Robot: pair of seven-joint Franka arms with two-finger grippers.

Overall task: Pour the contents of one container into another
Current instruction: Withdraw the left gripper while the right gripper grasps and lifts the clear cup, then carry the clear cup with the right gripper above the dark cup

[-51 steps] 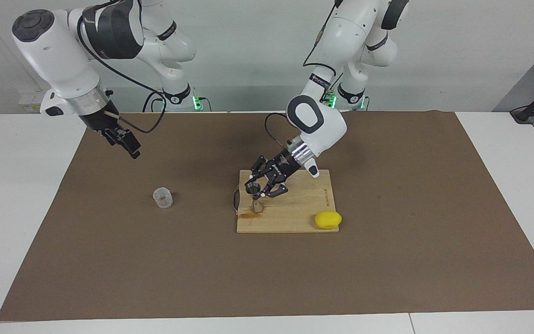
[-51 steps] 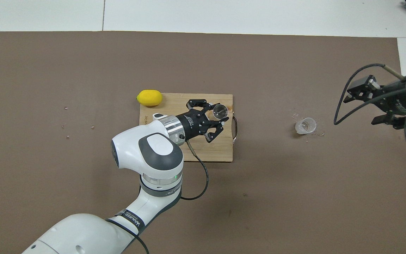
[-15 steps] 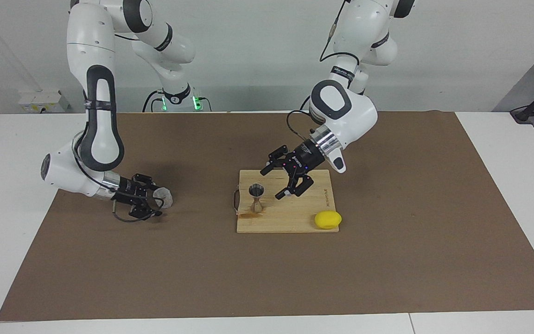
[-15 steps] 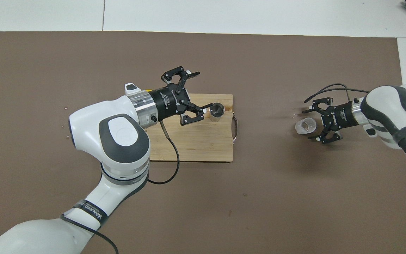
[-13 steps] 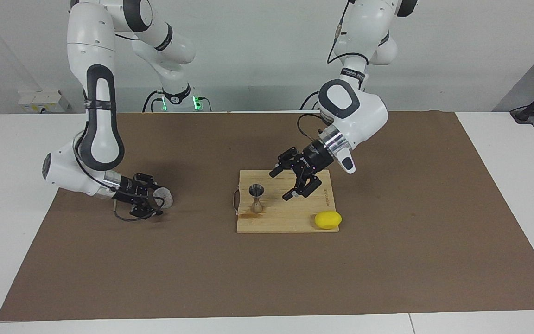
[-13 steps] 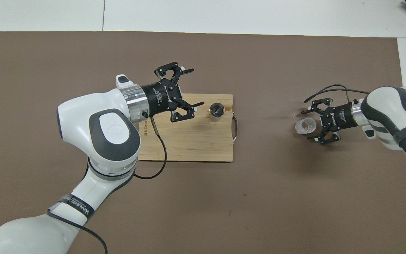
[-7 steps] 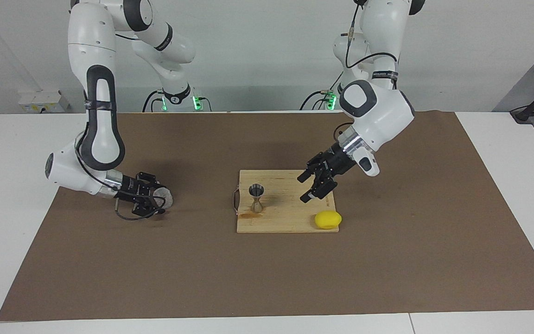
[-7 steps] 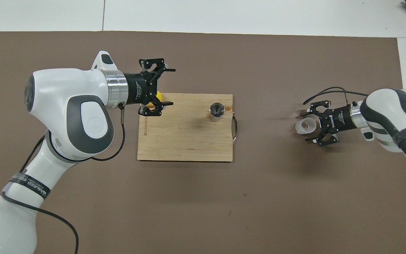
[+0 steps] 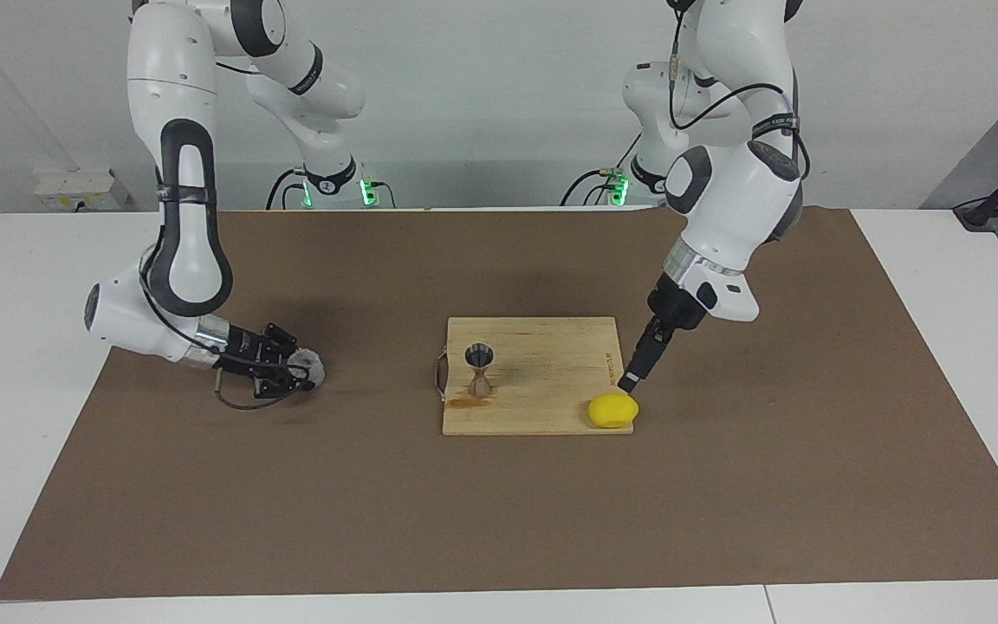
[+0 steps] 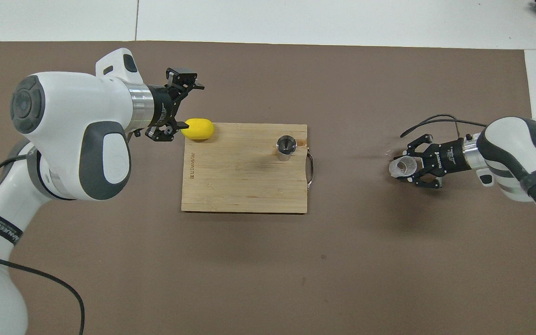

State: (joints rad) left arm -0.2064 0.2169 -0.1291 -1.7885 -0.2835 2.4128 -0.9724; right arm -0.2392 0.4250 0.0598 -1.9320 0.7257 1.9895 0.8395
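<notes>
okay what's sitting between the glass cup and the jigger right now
Nothing: bare brown mat and the cutting board edge separate the glass cup from the jigger, clearest overhead.

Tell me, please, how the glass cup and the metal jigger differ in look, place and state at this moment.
The glass cup is clear and cylindrical; the jigger is silvery steel, hourglass-shaped. The cup sits on the brown mat toward the right arm's end; the jigger stands on the wooden board. The right gripper is shut on the cup; nothing touches the jigger, and the open left gripper hangs above the lemon. Both are small, with open mouths up.
</notes>
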